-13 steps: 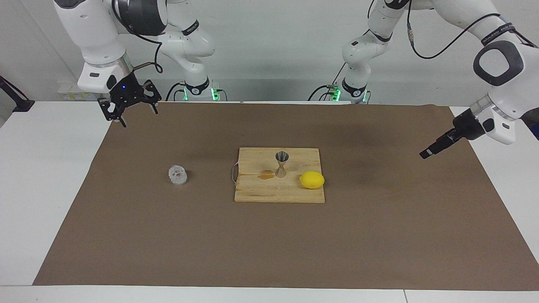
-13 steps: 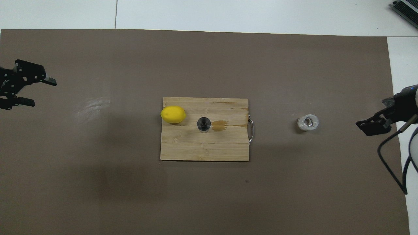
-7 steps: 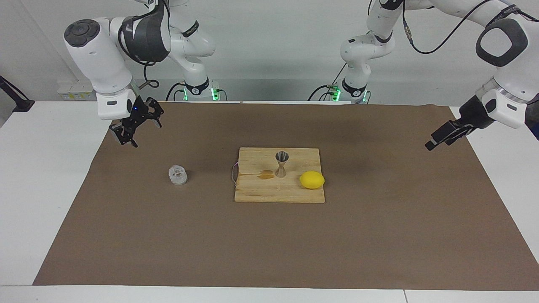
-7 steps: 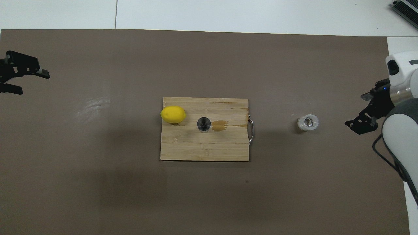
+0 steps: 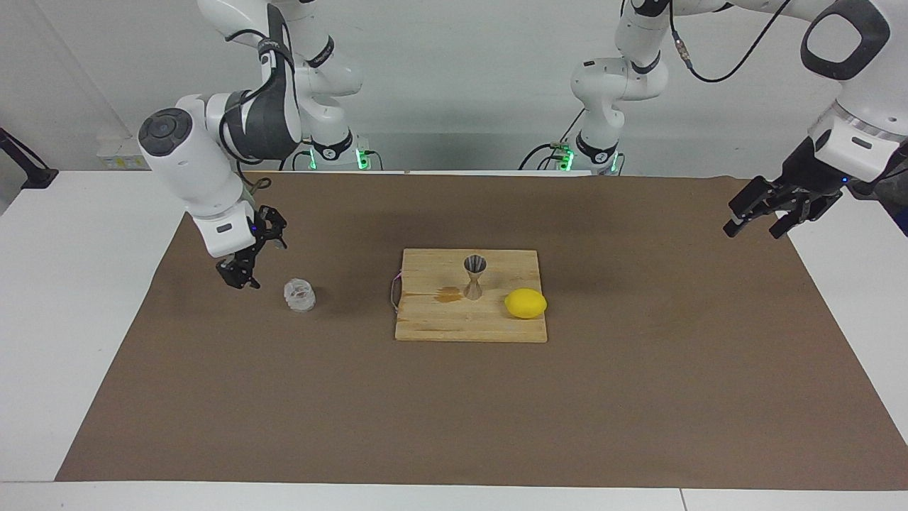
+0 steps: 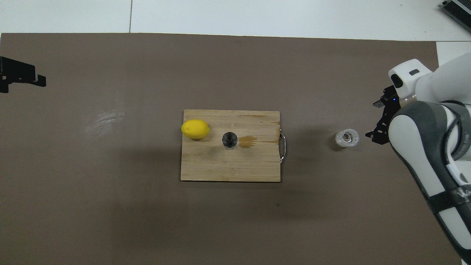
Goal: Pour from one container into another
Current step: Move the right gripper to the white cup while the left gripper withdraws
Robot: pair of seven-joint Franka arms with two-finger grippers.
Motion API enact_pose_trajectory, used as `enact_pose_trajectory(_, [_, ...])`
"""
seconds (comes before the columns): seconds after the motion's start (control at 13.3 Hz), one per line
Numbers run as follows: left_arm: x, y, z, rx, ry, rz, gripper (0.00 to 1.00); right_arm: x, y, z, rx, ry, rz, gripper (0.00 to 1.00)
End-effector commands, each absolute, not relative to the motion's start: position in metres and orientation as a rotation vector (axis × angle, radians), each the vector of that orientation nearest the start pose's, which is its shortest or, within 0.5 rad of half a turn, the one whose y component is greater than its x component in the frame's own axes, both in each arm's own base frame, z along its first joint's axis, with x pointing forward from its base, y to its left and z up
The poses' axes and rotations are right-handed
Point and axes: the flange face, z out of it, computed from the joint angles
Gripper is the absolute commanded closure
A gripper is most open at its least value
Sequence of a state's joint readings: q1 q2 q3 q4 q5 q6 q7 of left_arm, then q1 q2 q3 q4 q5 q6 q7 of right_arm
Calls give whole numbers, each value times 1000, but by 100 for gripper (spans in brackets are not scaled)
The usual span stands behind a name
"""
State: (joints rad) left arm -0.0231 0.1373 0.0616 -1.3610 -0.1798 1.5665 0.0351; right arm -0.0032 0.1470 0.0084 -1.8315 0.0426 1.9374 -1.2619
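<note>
Standing unlabelled: glass cup, steel jigger.

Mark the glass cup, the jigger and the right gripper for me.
glass cup [image 5: 299,295], facing view, its faceted side wall.
jigger [image 5: 474,277], facing view, narrow waist.
right gripper [image 5: 240,277], facing view, between its fingertips, beside the cup.

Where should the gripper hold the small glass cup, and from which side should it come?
Probably around the faceted side wall of the glass cup, coming down from above, where the open right gripper hangs beside it. The cup stands upright and must stay so.
</note>
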Motion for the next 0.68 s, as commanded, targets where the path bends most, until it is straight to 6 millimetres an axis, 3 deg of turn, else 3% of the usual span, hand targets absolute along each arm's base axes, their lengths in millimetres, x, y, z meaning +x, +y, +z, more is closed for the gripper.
enact_pose_trajectory(0.0, [573, -24, 659, -3224, 159, -33, 0, 586, 5, 422, -2418, -1906, -29, 0])
enact_pose_trajectory(0.23, [552, -49, 657, -3204, 231, -9, 0, 572, 2, 385, -2361, -1959, -4, 0])
enact_pose_trajectory(0.38, [549, -51, 645, -3199, 233, -19, 0, 569, 2, 370, -2320, -2019, -16, 0])
enact_pose_trajectory(0.6, [537, -50, 650, -3198, 218, -43, 0, 569, -1, 346, -2270, -2081, -20, 0])
